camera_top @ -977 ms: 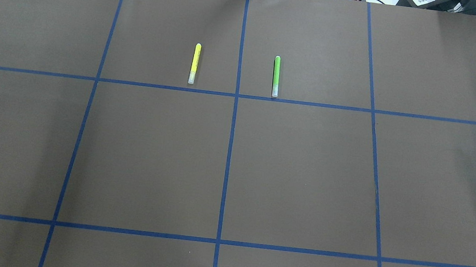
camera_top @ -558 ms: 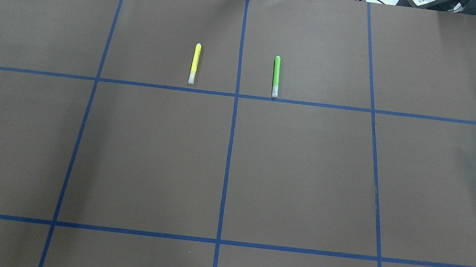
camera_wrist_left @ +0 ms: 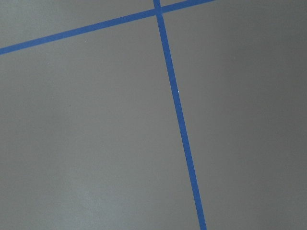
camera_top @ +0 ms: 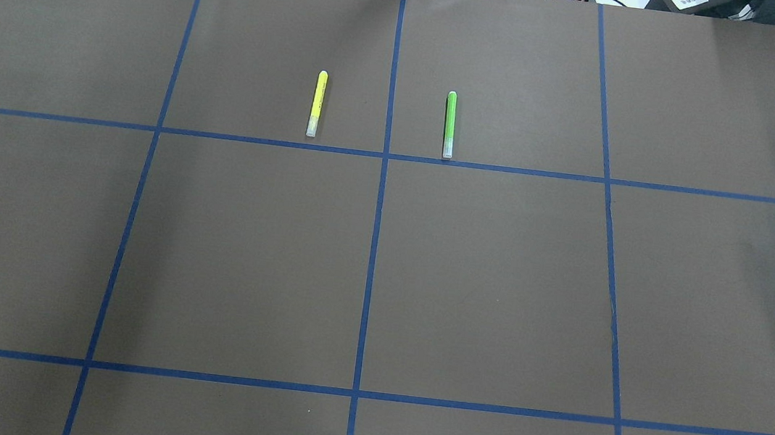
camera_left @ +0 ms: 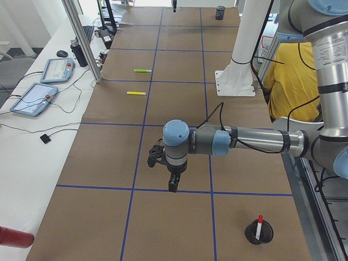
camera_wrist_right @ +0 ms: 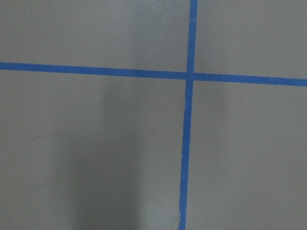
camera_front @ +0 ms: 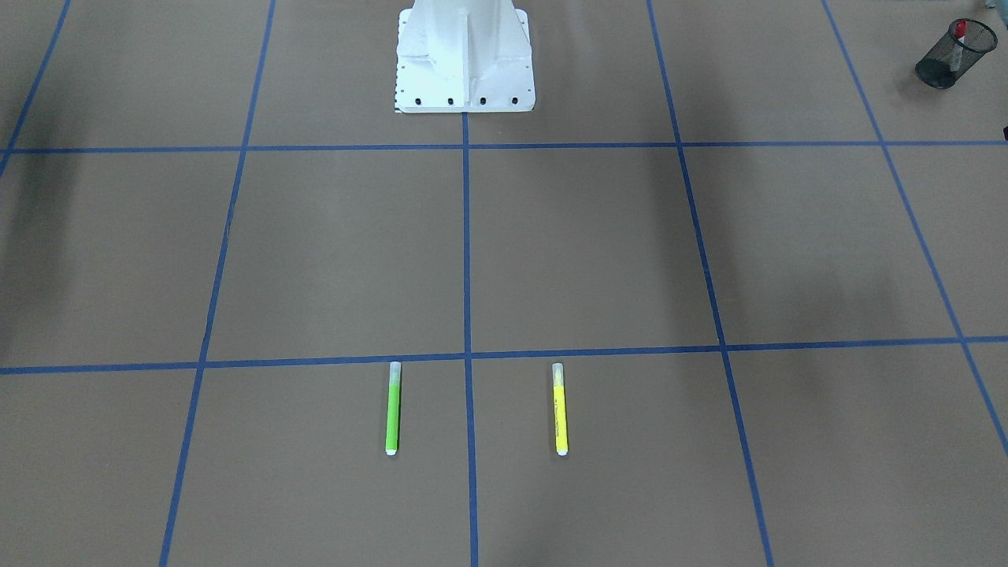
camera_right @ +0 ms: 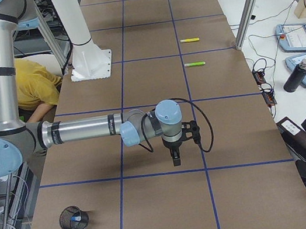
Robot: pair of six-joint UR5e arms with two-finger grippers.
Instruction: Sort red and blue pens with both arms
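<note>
Right arm point(camera_right: 84, 128), grey and silver tubes with light blue joint caps, reaches level across the brown paper-covered table point(camera_right: 177, 217), which is gridded with blue tape. Its small black gripper point(camera_right: 176, 161) points straight down, tip close to a tape line; finger spacing not resolvable. A black wire-mesh cup point(camera_right: 67, 222) stands near the table's close edge with a slim blue-barrelled pen point(camera_right: 77, 221) inside. A yellow marker point(camera_right: 190, 40) and a green marker point(camera_right: 194, 64) lie parallel, well apart from the gripper. A white pedestal point(camera_right: 87, 49) stands beyond, with a person in a yellow shirt point(camera_right: 34, 82) beside it.
</note>
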